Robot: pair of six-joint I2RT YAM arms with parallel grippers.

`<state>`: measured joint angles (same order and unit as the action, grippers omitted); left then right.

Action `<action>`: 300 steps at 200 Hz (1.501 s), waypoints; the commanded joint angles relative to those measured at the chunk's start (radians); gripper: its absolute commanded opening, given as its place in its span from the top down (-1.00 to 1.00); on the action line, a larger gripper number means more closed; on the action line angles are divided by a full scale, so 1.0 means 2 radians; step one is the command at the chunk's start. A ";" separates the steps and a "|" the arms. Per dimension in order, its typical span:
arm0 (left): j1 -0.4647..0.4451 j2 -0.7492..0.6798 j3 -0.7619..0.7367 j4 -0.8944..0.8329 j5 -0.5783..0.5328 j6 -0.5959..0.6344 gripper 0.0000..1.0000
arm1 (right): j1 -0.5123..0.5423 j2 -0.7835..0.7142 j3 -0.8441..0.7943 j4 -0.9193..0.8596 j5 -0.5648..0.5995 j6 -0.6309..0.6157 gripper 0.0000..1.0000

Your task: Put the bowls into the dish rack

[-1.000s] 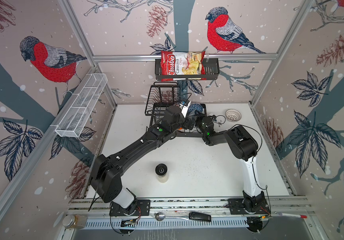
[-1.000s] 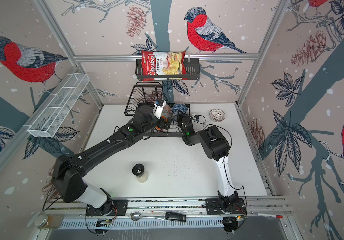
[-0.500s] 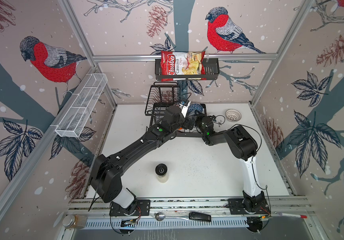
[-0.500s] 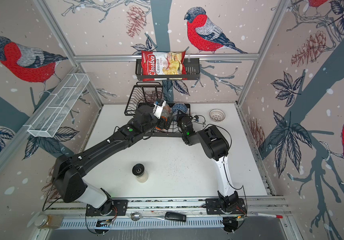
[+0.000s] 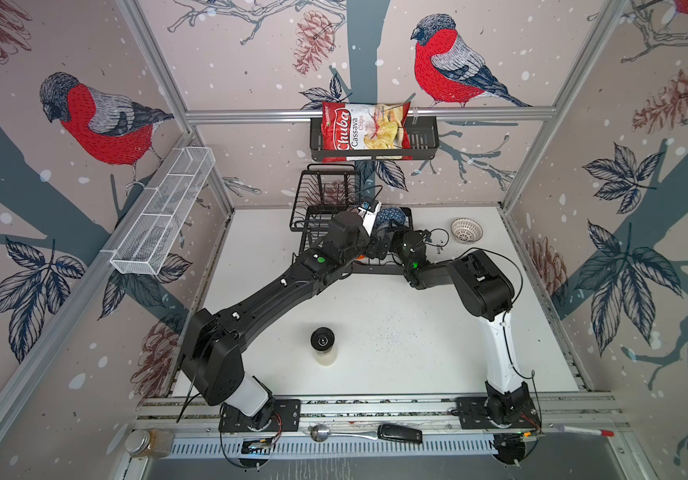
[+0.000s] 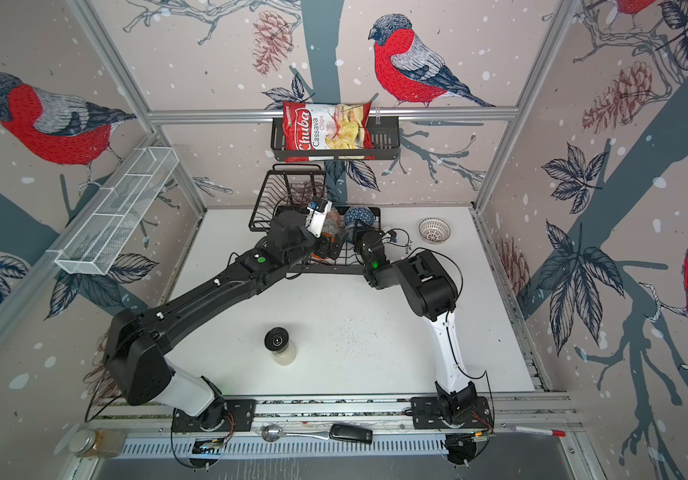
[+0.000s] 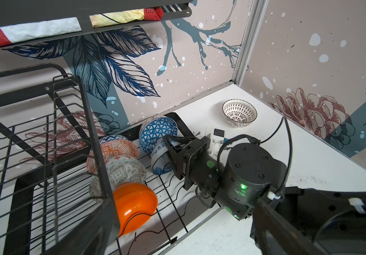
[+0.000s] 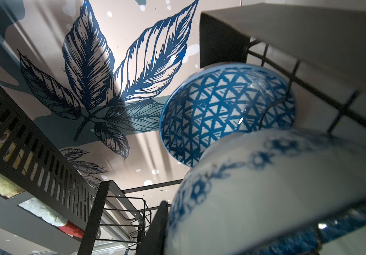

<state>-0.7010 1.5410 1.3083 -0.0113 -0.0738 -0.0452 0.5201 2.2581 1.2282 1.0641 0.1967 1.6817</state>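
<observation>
The black wire dish rack point(image 7: 173, 205) point(image 5: 305, 224) stands at the back wall. In its lower tray the plain orange point(image 7: 133, 205), grey-green point(image 7: 124, 174), orange-white point(image 7: 115, 152) and blue triangle-patterned point(image 7: 157, 130) point(image 8: 222, 114) bowls stand on edge. My right gripper point(image 7: 166, 143) point(image 5: 379, 245) is opening at the rim of a white bowl with blue flowers point(image 8: 266, 187) point(image 7: 159, 161), which rests in the tray. One finger point(image 8: 155, 229) lies against the bowl's outer wall and the other is hidden. My left gripper point(image 7: 182, 212) point(image 6: 330, 249) hovers open over the tray, holding nothing. A white lattice bowl point(image 5: 465, 230) point(image 7: 239, 112) sits on the table.
A black-lidded shaker point(image 5: 323, 345) stands mid-table. A chips bag point(image 5: 365, 131) fills the black wall basket above the rack. On the left wall hangs a white mesh shelf point(image 5: 163, 212). A spoon point(image 5: 342, 433), a jar point(image 5: 147, 442) and a pen point(image 5: 583, 430) lie along the front rail.
</observation>
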 commanded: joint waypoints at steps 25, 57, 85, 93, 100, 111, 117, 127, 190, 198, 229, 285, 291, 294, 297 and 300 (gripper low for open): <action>0.001 -0.004 0.000 0.014 0.005 0.000 -0.95 | -0.001 -0.005 -0.001 -0.018 -0.007 0.007 0.51; 0.001 -0.005 0.000 0.014 0.004 0.000 -0.95 | -0.001 -0.008 -0.002 -0.020 -0.007 0.005 0.42; 0.001 -0.007 0.000 0.015 0.004 0.000 -0.95 | -0.001 -0.011 0.000 -0.021 -0.007 0.002 0.40; 0.001 -0.007 0.000 0.014 0.003 0.000 -0.95 | -0.002 -0.012 0.001 -0.024 -0.008 0.001 0.39; 0.001 -0.008 -0.001 0.014 0.004 0.000 -0.95 | -0.002 -0.013 0.000 -0.025 -0.007 0.001 0.37; 0.001 -0.009 -0.001 0.015 0.003 0.000 -0.95 | -0.002 -0.014 0.001 -0.025 -0.007 0.000 0.34; 0.001 -0.011 -0.002 0.016 0.003 0.000 -0.95 | -0.002 -0.013 0.002 -0.025 -0.008 -0.001 0.33; 0.001 -0.011 -0.003 0.017 0.004 0.000 -0.95 | -0.003 -0.013 0.003 -0.025 -0.009 -0.001 0.32; 0.001 -0.013 -0.004 0.017 0.002 0.000 -0.95 | -0.005 -0.012 0.015 -0.030 -0.013 -0.005 0.21; 0.001 -0.013 -0.003 0.018 0.004 0.000 -0.95 | -0.005 -0.012 0.016 -0.030 -0.013 -0.005 0.21; 0.001 -0.013 -0.004 0.017 0.003 0.000 -0.95 | -0.005 -0.013 0.013 -0.030 -0.013 -0.004 0.21; 0.001 -0.014 -0.004 0.017 0.004 0.000 -0.95 | -0.006 -0.025 0.004 -0.028 -0.012 -0.008 0.19; 0.001 -0.014 -0.004 0.018 0.003 0.000 -0.95 | -0.006 -0.027 0.003 -0.028 -0.012 -0.009 0.18; 0.001 -0.014 -0.004 0.018 0.003 0.000 -0.95 | -0.006 -0.028 0.003 -0.029 -0.012 -0.010 0.18; 0.001 -0.014 -0.004 0.017 0.002 0.000 -0.95 | -0.005 -0.029 0.003 -0.029 -0.011 -0.011 0.18; 0.001 -0.014 -0.004 0.017 0.002 0.001 -0.95 | -0.006 -0.030 0.003 -0.029 -0.011 -0.011 0.18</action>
<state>-0.6983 1.5219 1.2999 -0.0109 -0.0738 -0.0452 0.5095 2.2200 1.2381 0.9939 0.1749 1.6760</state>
